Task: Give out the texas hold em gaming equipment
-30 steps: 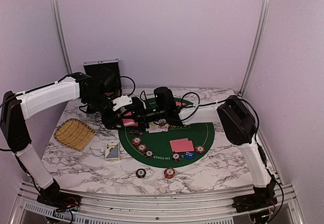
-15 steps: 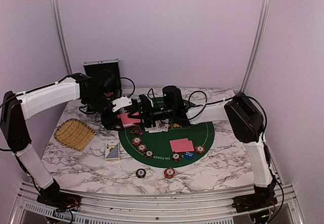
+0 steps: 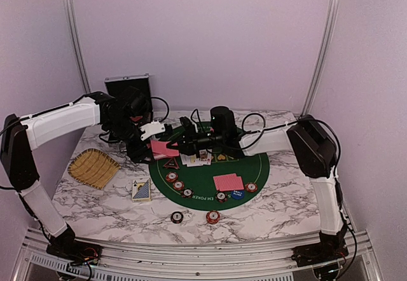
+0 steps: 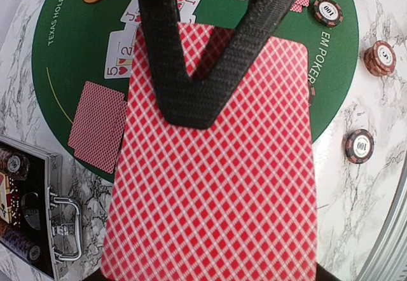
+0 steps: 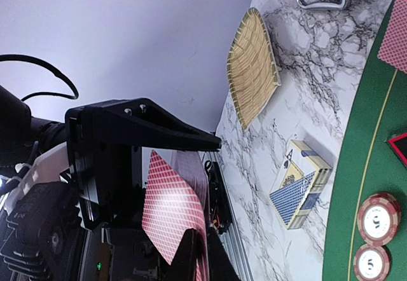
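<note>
My left gripper [image 3: 150, 146] is shut on a stack of red-backed playing cards [image 3: 163, 148], held above the left edge of the green poker mat [image 3: 257, 166]. In the left wrist view the top card [image 4: 216, 185] fills the middle of the frame and hides the left fingers. My right gripper [image 3: 174, 145] is shut on the far edge of that top card [image 5: 170, 214], its black fingers [image 4: 181, 96] pinched together. Face-up cards [image 3: 197, 159], two face-down cards [image 3: 227, 182], striped chips [image 3: 179, 184], a blue disc [image 3: 236, 194] and a dark triangular marker [image 3: 170, 163] lie on the mat.
A blue card box [image 3: 141, 191] and a yellow straw tray [image 3: 93, 168] sit on the marble left of the mat. The open metal case [image 3: 127, 93] stands at the back left. Two chip stacks [image 3: 213, 217] rest on the marble in front of the mat.
The right arm drew back a little to the right and up at the held stack and its jaws went from open to shut on the top card. The left arm stayed put.
</note>
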